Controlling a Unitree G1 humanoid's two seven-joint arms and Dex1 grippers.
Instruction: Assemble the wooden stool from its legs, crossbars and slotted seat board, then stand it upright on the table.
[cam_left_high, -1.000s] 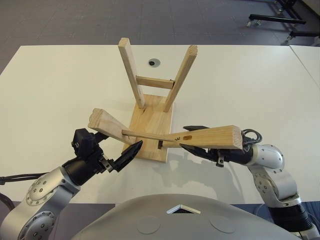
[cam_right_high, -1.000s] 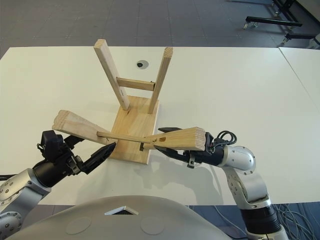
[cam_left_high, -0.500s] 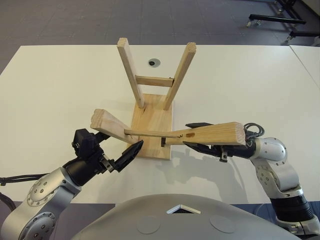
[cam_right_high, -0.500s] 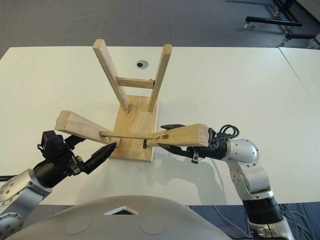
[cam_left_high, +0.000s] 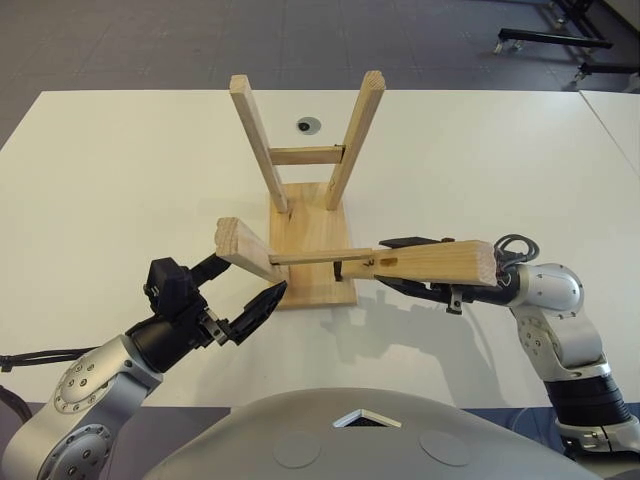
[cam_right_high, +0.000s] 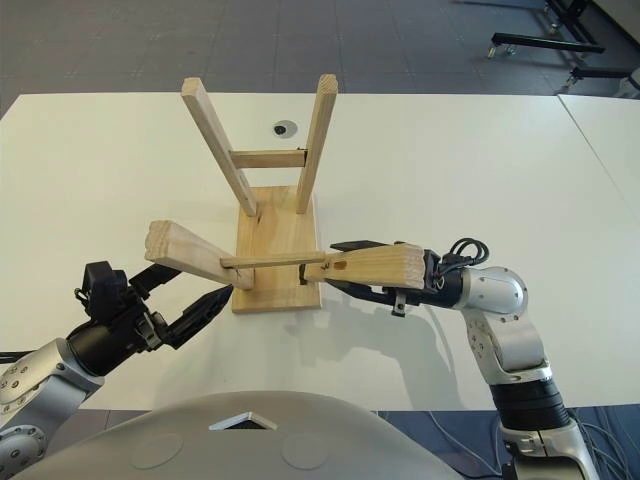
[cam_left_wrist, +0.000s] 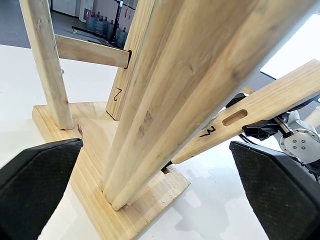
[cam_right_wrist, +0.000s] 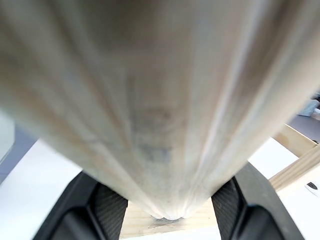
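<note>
The slotted seat board (cam_left_high: 303, 225) lies flat on the white table, with two legs (cam_left_high: 255, 140) (cam_left_high: 355, 135) standing in its far end, joined by a crossbar (cam_left_high: 305, 155). A second pair leans over the near end: a left leg (cam_left_high: 243, 250) with a thin crossbar, and a right leg (cam_left_high: 440, 262) not yet joined to it (cam_left_high: 320, 256). My right gripper (cam_left_high: 388, 262) is shut on the right leg, which looms close in the right wrist view (cam_right_wrist: 160, 100). My left gripper (cam_left_high: 252, 273) is open, its fingers (cam_left_wrist: 40, 175) apart on either side of the left leg (cam_left_wrist: 165, 90).
A round grommet (cam_left_high: 308, 125) sits in the table behind the stool. Bare tabletop (cam_left_high: 120, 170) spreads to both sides. Another table (cam_left_high: 615, 110) adjoins at the far right, and a metal frame (cam_left_high: 555, 40) stands on the floor beyond.
My right gripper has carried the near leg pair to the right, and the seat board's near end has swung right with it. The left arm has not moved.
</note>
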